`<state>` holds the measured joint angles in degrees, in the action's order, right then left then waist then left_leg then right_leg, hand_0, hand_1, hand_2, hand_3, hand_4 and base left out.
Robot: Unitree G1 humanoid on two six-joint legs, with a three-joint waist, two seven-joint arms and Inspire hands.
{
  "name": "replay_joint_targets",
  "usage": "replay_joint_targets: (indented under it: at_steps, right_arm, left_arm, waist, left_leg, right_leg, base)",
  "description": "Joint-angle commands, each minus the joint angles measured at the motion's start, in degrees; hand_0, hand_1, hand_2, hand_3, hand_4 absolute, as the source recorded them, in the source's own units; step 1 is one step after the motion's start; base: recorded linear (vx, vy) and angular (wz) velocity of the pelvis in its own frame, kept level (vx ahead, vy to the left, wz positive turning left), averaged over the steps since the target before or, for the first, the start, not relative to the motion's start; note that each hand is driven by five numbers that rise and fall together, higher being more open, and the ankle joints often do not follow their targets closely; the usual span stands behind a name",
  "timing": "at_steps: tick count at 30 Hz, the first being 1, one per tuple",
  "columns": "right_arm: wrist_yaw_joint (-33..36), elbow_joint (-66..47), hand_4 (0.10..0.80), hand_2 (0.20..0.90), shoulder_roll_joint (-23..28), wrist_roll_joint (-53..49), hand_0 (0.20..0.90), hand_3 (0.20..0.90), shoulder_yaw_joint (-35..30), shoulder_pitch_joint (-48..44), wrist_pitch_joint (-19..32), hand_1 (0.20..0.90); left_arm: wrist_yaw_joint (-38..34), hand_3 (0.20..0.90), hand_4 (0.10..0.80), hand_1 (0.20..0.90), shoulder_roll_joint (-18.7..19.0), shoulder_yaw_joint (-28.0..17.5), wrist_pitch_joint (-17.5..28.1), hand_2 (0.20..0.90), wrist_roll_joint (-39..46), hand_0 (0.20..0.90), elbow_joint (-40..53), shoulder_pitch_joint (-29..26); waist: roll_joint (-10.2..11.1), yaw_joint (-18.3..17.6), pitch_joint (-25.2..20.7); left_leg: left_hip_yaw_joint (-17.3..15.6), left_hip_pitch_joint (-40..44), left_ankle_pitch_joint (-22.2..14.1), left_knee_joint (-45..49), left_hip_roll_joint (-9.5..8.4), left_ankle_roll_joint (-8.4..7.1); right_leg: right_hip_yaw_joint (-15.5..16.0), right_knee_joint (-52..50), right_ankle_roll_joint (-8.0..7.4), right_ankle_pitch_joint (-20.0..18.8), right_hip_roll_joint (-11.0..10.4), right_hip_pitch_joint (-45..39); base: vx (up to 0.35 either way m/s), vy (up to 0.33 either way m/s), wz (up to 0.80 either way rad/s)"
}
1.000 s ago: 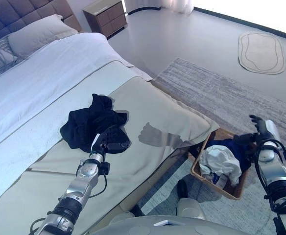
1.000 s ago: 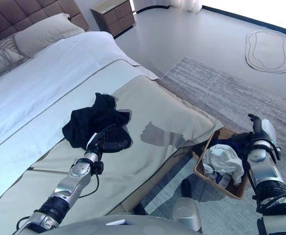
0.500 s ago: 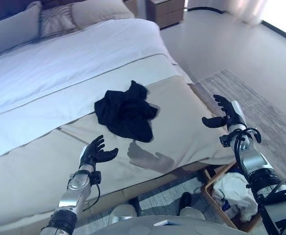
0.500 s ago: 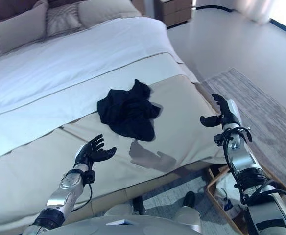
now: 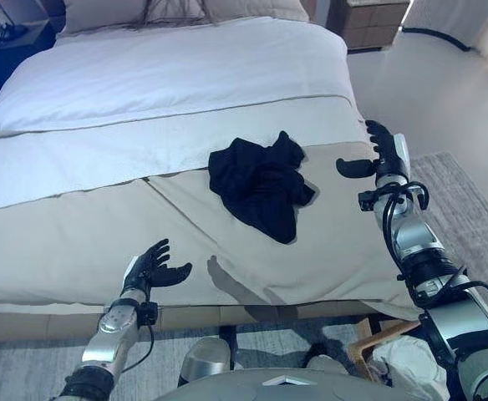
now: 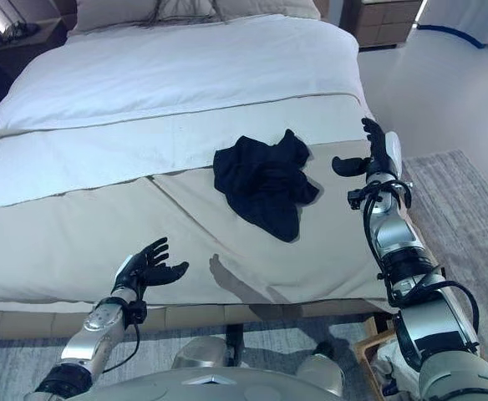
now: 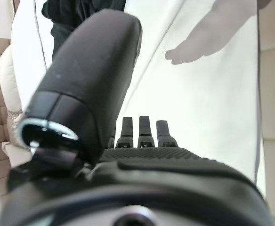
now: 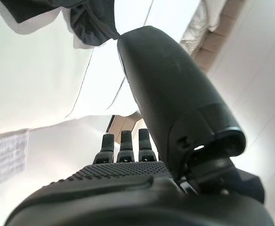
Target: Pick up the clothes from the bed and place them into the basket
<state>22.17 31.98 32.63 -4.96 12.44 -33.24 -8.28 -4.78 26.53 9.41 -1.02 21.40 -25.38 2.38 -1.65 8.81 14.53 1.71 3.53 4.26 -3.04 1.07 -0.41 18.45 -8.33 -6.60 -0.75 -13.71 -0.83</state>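
Black clothes [image 5: 261, 182] lie crumpled in a heap on the beige blanket [image 5: 77, 251] at the foot of the bed [image 5: 169, 75], roughly mid-width, touched by neither hand. Left hand [image 5: 150, 269] is empty, fingers spread and relaxed, over the blanket's near edge, well apart from the heap; right hand [image 5: 382, 154] is also empty, fingers straight with thumb out, raised over the bed's right edge near the heap. Basket [image 5: 376, 342] shows only as a corner on the floor at the lower right, with white cloth [image 5: 413, 369] in it.
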Motion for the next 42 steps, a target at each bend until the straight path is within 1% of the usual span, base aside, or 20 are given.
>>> replay_joint_targets:
  at_steps: [1,2,4,6,8,10,11,12,13,14,18,23,24,26,30,34,36,40,41,42]
  right_arm:
    - [-0.82,-0.70,0.800,0.900,5.90,5.44,0.900,0.900,4.29,-12.91,-0.88,0.900]
    - [-2.48,0.62,0.800,0.900,8.29,6.32,0.900,0.900,6.05,-16.22,-1.71,0.900]
    - [-3.24,3.57,0.800,0.900,10.47,5.83,0.900,0.900,7.84,-21.24,-1.58,0.900]
    - [-3.17,5.77,0.800,0.900,11.82,5.68,0.900,0.900,9.49,-25.45,-1.57,0.900]
    - [-2.44,7.83,0.800,0.900,12.94,5.54,0.900,0.900,11.10,-28.79,-2.27,0.900]
    - [-2.66,8.95,0.800,0.900,13.27,5.22,0.900,0.900,12.47,-30.65,-2.91,0.900]
    - [-2.66,8.97,0.800,0.900,13.26,5.22,0.900,0.900,12.50,-30.68,-2.90,0.900]
    - [-1.66,9.12,0.800,0.900,12.95,5.55,0.900,0.900,12.92,-31.03,-3.40,0.900]
    - [-0.55,9.55,0.800,0.900,12.36,5.18,0.900,0.900,13.47,-31.47,-3.42,0.900]
    - [0.09,9.71,0.800,0.900,11.86,5.14,0.900,0.900,13.69,-31.87,-3.49,0.900]
    - [0.85,11.75,0.800,0.900,10.71,4.81,0.900,0.900,15.22,-34.81,-3.53,0.900]
    - [1.63,12.74,0.800,0.900,9.30,2.81,0.900,0.900,14.85,-36.14,-3.16,0.900]
    - [2.05,13.47,0.800,0.900,8.92,2.00,0.900,0.900,14.37,-36.57,-2.80,0.900]
    - [2.21,13.72,0.800,0.900,8.73,1.58,0.900,0.900,14.26,-36.83,-2.63,0.900]
    - [1.95,14.47,0.800,0.900,8.56,1.26,0.900,0.900,14.24,-38.91,-3.46,0.900]
    - [0.67,15.19,0.800,0.900,8.84,2.26,0.900,0.900,15.03,-40.30,-6.33,0.900]
    - [-1.47,16.28,0.800,0.900,9.35,-0.95,0.900,0.900,16.10,-40.89,-8.23,0.900]
    - [-3.48,18.10,0.800,0.900,9.91,-1.72,0.900,0.900,16.36,-41.47,-8.68,0.900]
    - [-5.05,18.86,0.685,0.801,10.29,-1.64,0.801,0.785,16.57,-41.47,-8.60,0.801]
    - [-5.59,19.70,0.325,0.493,10.50,-1.77,0.493,0.425,16.85,-41.69,-8.16,0.493]
  left_arm:
    - [-2.07,0.900,0.800,0.900,2.26,2.02,4.37,0.900,2.08,0.900,7.60,-6.39]
    - [-2.84,0.900,0.800,0.900,1.56,2.71,5.34,0.900,2.84,0.900,7.26,-7.68]
    - [-2.74,0.900,0.800,0.900,0.82,3.76,6.79,0.900,2.89,0.900,6.99,-9.70]
    - [-1.88,0.900,0.800,0.900,0.76,4.92,7.59,0.900,2.85,0.900,7.19,-11.49]
    - [-1.01,0.900,0.800,0.900,0.84,5.40,8.50,0.900,3.31,0.900,8.21,-11.96]
    - [-0.99,0.900,0.800,0.900,0.98,5.62,10.65,0.900,4.38,0.900,9.66,-11.99]
    - [-0.99,0.900,0.800,0.900,0.97,5.60,10.64,0.900,4.37,0.900,9.67,-11.99]
    - [-1.41,0.900,0.800,0.900,1.14,5.81,11.44,0.900,4.82,0.900,10.95,-12.13]
    - [-1.93,0.900,0.800,0.900,1.16,6.13,11.82,0.900,5.01,0.900,11.81,-12.31]
    - [-2.36,0.900,0.800,0.900,1.13,6.39,12.05,0.900,5.10,0.900,12.14,-12.60]
    - [-3.20,0.900,0.800,0.900,0.89,8.03,11.99,0.900,4.13,0.900,13.71,-13.81]
    - [-4.34,0.900,0.800,0.900,0.99,8.70,11.89,0.900,5.00,0.900,15.67,-12.95]
    - [-4.27,0.900,0.800,0.900,1.13,8.76,11.89,0.900,5.43,0.900,16.29,-12.28]
    - [-4.30,0.900,0.800,0.900,1.10,8.76,11.65,0.900,5.56,0.900,16.69,-12.04]
    - [-4.67,0.900,0.800,0.900,1.46,8.65,12.58,0.900,6.61,0.900,18.37,-9.45]
    - [-4.78,0.900,0.800,0.900,1.85,8.03,13.65,0.900,7.04,0.900,19.29,-7.99]
    - [-4.69,0.900,0.800,0.900,1.97,7.55,13.68,0.900,7.07,0.900,20.32,-7.53]
    - [-4.72,0.900,0.800,0.900,2.34,7.56,14.08,0.900,7.06,0.900,20.98,-7.31]
    - [-4.52,0.900,0.800,0.900,2.52,7.43,13.90,0.900,6.90,0.900,21.26,-7.18]
    - [-4.51,0.900,0.800,0.900,2.69,7.46,13.92,0.900,6.89,0.900,21.22,-7.18]
  waist:
    - [-0.92,-0.09,1.07]
    - [-0.85,0.43,2.20]
    - [-1.26,1.20,4.01]
    - [-1.79,1.97,5.71]
    - [-2.46,3.07,7.63]
    - [-3.31,3.86,9.46]
    - [-3.28,3.85,9.41]
    - [-3.71,4.30,10.60]
    - [-3.79,4.65,11.60]
    - [-3.95,4.92,12.31]
    - [-5.06,5.63,15.24]
    - [-6.01,6.64,15.27]
    - [-6.37,7.06,15.27]
    - [-6.55,7.22,15.27]
    - [-7.54,8.21,15.27]
    - [-7.76,8.82,15.27]
    - [-7.77,9.12,15.27]
    - [-7.86,9.26,15.27]
    - [-7.84,9.33,15.27]
    - [-7.84,9.33,15.27]
  left_leg:
    - [-4.09,-4.32,-6.72,7.38,-0.37,0.40]
    - [-4.53,-6.71,-6.00,8.50,-0.19,-0.41]
    - [-4.48,-9.77,-5.11,9.49,0.01,-1.41]
    - [-3.96,-12.00,-4.53,9.77,0.08,-2.04]
    - [-3.34,-13.65,-4.78,10.90,-0.38,-2.26]
    - [-3.07,-16.08,-5.29,13.33,-1.00,-1.84]
    - [-3.08,-16.20,-5.32,13.41,-1.03,-1.83]
    - [-2.85,-17.96,-5.80,15.49,-1.62,-1.39]
    - [-2.57,-18.98,-7.72,18.07,-2.13,-1.43]
    - [-2.49,-19.96,-8.23,19.47,-2.47,-1.12]
    - [-2.56,-25.43,-11.30,27.53,-4.33,0.15]
    - [-3.14,-31.93,-14.36,34.71,-5.96,1.59]
    - [-3.28,-34.50,-15.55,37.71,-6.36,1.99]
    - [-3.39,-35.59,-16.11,38.99,-6.52,2.23]
    - [-3.62,-42.01,-18.92,46.73,-6.97,3.28]
    - [-3.58,-45.52,-20.07,50.51,-7.09,3.83]
    - [-3.31,-47.32,-20.62,52.45,-7.10,4.28]
    - [-2.98,-49.40,-21.39,54.83,-6.88,4.63]
    - [-2.88,-49.78,-21.60,55.37,-6.80,4.64]
    - [-2.85,-49.88,-21.72,55.61,-6.69,4.62]
  right_leg:
    - [-4.16,-1.97,2.30,2.32,4.09,4.05]
    - [-2.57,-1.17,2.77,2.63,4.37,3.79]
    - [-0.86,-1.08,3.33,3.12,4.32,4.55]
    - [0.48,-1.87,3.93,4.04,4.38,5.97]
    - [2.15,-4.29,4.54,5.48,3.75,7.58]
    - [3.29,-8.78,5.30,6.91,2.48,10.52]
    - [3.27,-8.91,5.30,6.97,2.43,10.66]
    - [3.62,-11.69,5.67,7.59,1.53,12.64]
    - [3.12,-14.64,5.47,9.39,0.78,13.84]
    - [3.24,-16.34,5.60,9.90,0.15,14.82]
    - [3.42,-25.09,6.77,12.65,-2.18,19.98]
    - [2.55,-33.92,7.32,15.72,-4.45,26.41]
    - [2.18,-36.78,7.61,16.75,-5.02,28.58]
    - [1.98,-38.20,7.78,17.36,-5.34,29.65]
    - [0.70,-45.40,8.52,19.89,-6.26,35.79]
    - [-0.03,-48.36,8.68,20.70,-6.28,39.27]
    - [-0.47,-49.78,8.77,21.03,-6.16,41.26]
    - [-0.99,-51.51,8.97,21.59,-5.94,43.48]
    - [-1.10,-51.96,8.99,21.70,-5.81,43.97]
    - [-1.13,-52.16,8.97,21.73,-5.73,44.16]
  base:
    - [-0.140,-0.209,0.84]
    - [-0.142,-0.139,0.76]
    - [-0.217,-0.081,0.42]
    - [-0.196,-0.060,0.22]
    - [-0.099,-0.023,0.20]
    - [-0.062,0.027,0.18]
    - [-0.052,0.027,0.05]
    - [0.015,-0.015,0.11]
    - [0.004,-0.013,0.21]
    - [0.020,-0.021,0.28]
    - [-0.019,0.042,0.37]
    - [0.030,0.076,0.21]
    - [0.045,0.065,0.19]
    - [0.042,0.062,0.18]
    - [0.058,0.091,0.17]
    - [0.008,0.017,0.02]
    - [-0.003,0.030,0.08]
    - [-0.023,0.005,0.01]
    - [-0.034,-0.015,-0.02]
    - [0.000,0.000,0.00]
